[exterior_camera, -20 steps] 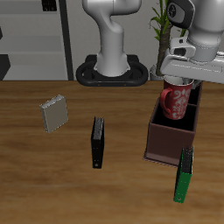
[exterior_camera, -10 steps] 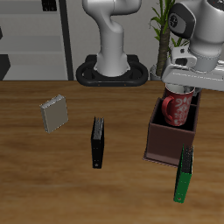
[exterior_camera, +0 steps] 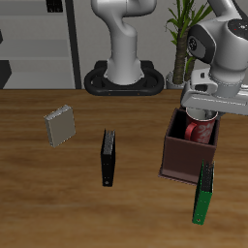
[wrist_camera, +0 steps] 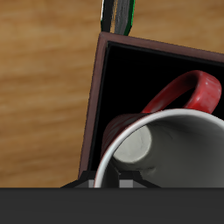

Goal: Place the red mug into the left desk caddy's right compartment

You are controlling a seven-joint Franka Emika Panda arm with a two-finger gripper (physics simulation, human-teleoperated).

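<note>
The red mug [exterior_camera: 201,131] is low inside the left desk caddy [exterior_camera: 186,157], in its square end section nearest the table's front edge. Only the mug's upper part shows above the maroon wall. My gripper [exterior_camera: 202,116] is right above it and shut on its rim; the fingertips are hidden behind the mug and hand. In the wrist view the mug's white inside [wrist_camera: 179,162] and red loop handle [wrist_camera: 188,92] sit within the caddy's black walls [wrist_camera: 93,105].
A green book [exterior_camera: 203,194] leans at the caddy's near end; it also shows in the wrist view [wrist_camera: 118,12]. A black book [exterior_camera: 108,158] and a grey box [exterior_camera: 59,125] lie on the table's middle. The robot base [exterior_camera: 124,79] stands at the back.
My gripper has come down with the red mug, from above the caddy's rim to inside the square end section.
</note>
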